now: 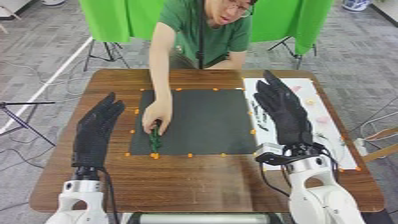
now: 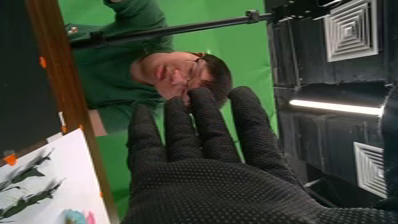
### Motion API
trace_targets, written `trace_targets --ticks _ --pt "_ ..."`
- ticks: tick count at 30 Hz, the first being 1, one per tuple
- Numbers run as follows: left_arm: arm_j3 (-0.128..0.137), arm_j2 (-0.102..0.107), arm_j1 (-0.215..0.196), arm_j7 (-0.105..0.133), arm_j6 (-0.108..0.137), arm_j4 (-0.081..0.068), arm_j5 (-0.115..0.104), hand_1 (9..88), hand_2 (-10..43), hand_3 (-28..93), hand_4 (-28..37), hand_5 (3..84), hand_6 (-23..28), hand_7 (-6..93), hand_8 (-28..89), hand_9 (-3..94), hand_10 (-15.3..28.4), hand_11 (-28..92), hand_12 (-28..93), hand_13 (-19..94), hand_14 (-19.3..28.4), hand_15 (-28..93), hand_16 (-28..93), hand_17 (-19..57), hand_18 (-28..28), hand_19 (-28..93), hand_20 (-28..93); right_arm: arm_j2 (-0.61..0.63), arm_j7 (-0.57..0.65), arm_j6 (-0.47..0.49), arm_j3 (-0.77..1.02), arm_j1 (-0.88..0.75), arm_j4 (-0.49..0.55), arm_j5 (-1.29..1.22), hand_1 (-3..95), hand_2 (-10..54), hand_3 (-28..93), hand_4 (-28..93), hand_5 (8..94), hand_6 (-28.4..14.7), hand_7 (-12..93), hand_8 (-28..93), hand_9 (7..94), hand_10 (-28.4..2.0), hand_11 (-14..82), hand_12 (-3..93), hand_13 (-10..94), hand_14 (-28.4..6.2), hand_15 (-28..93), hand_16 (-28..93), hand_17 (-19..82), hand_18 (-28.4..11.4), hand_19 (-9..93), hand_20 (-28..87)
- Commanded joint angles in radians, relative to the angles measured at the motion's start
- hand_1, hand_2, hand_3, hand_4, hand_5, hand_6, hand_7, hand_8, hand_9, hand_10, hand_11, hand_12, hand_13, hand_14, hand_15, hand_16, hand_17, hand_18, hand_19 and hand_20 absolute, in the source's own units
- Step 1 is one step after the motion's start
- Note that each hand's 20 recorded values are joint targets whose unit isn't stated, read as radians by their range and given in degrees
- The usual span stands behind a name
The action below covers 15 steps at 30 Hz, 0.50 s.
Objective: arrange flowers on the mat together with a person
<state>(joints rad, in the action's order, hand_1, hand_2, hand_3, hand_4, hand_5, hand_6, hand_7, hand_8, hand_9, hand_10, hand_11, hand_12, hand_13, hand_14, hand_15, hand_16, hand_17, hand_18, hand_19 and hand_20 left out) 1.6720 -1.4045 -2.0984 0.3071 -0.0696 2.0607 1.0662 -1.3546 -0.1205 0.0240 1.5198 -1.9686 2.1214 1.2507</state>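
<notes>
Right hand [image 1: 282, 112] over the white sheet [image 1: 298, 81], in the way of part of it; fingers straight, slightly spread, pinching nothing. Leaves [image 2: 31, 172] and a pink flower [image 1: 323, 120] on the sheet. Left hand [image 1: 94, 127] left of the mat [image 1: 209, 120], fingers straight, close together. Person's hand [image 1: 158, 112] holds a green sprig [image 1: 155, 141] at the mat's left side, forearm crossing its far edge. Wide strip of counter [image 1: 204, 175] nearside.

On the table [image 1: 204, 180], a mat [image 1: 213, 120] with a sprig [image 1: 155, 142] near left — to its right, a sheet [image 1: 304, 83] bearing flowers [image 1: 323, 120]; behind, a person [image 1: 182, 32].
</notes>
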Motion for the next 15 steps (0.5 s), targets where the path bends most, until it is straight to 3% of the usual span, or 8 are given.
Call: trace_targets --ticks 1,15 --pt "-0.004 -0.004 -0.004 -0.005 -0.003 -0.004 0.0 24.3 -5.8 67 -23.5 43.8 2.8 8.0 -6 43.0 12.1 11 12 31 14.5 8 2 6.0 10.3 1 17 -0.008 -0.003 0.009 0.0 -0.012 0.005 0.005 13.5 -7.1 66 -20 29.6 -3.6 7 -8 31.8 -15.1 1.6 9.4 22 -10.0 5 8 12 -9.4 0 20" --pt "0.002 -0.007 -0.011 -0.005 -0.003 -0.002 -0.001 24.3 -5.8 67 -23.4 43.8 2.7 8.0 -6 43.0 12.1 11 12 31 14.4 8 2 5.9 10.5 1 17 -0.009 -0.017 0.003 -0.003 -0.01 0.001 0.007 13.6 -7.1 66 -20 29.5 -3.6 7 -7 31.7 -15.0 1.6 9.4 22 -10.0 5 8 13 -9.6 0 21"
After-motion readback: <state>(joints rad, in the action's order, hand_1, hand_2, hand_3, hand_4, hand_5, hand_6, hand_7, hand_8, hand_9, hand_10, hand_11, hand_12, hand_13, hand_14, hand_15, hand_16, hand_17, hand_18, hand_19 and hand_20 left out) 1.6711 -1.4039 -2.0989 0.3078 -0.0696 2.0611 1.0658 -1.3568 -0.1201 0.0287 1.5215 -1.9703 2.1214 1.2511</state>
